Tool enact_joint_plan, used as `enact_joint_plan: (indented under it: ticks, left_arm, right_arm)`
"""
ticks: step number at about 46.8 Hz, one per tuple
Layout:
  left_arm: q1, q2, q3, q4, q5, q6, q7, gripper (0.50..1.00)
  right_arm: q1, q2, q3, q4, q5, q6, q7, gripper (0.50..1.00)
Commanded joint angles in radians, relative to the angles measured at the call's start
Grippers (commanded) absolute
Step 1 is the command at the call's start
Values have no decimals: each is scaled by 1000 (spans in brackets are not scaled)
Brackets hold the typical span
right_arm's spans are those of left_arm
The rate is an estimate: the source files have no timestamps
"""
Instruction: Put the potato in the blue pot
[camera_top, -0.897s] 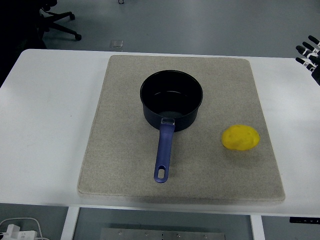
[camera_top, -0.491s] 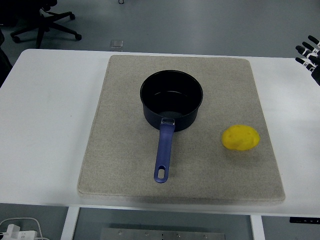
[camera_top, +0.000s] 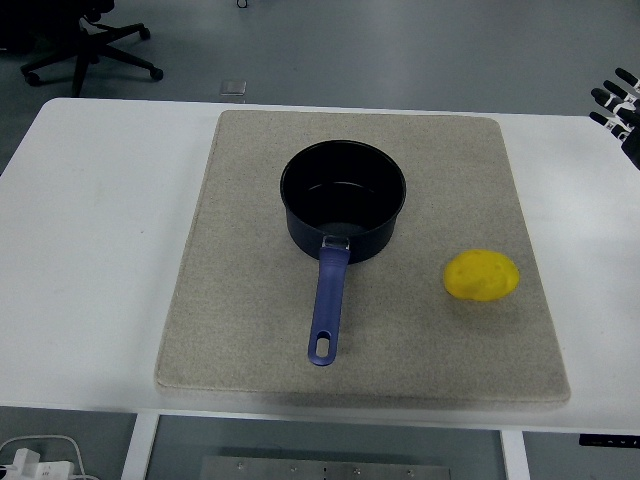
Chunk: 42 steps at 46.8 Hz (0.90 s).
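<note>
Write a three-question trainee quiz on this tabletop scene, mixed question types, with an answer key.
1. True or false: the potato already lies inside the blue pot.
2. Multiple choice: the pot's handle points toward A) the table's near edge, B) the far edge, C) the potato.
3. Fill in: pot and potato both rest on the beige ____.

Key
1. False; it lies on the mat, right of the pot.
2. A.
3. mat.

a dark blue metal pot (camera_top: 343, 199) sits upright and empty, long handle toward the near edge; a yellow oval potato (camera_top: 481, 275) lies apart to its right.
</note>
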Motion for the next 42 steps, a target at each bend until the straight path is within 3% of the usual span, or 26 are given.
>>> enact_joint_plan:
  ticks: [1,11,20,42]
  left_arm:
    - [0,0,0,0,0,0,-1,994]
    - [0,0,0,0,0,0,-1,994]
    - [0,0,0,0,0,0,1,994]
    - [0,0,0,0,0,0,-1,994]
  right_arm:
    - [-2,2,5,-2,-3,1,2,938]
    - [1,22,10,-9,0,3,5,938]
    - [-6,35,91,-8,-4,0,6,938]
    - [-25,52,91,-5,-8,6,13,938]
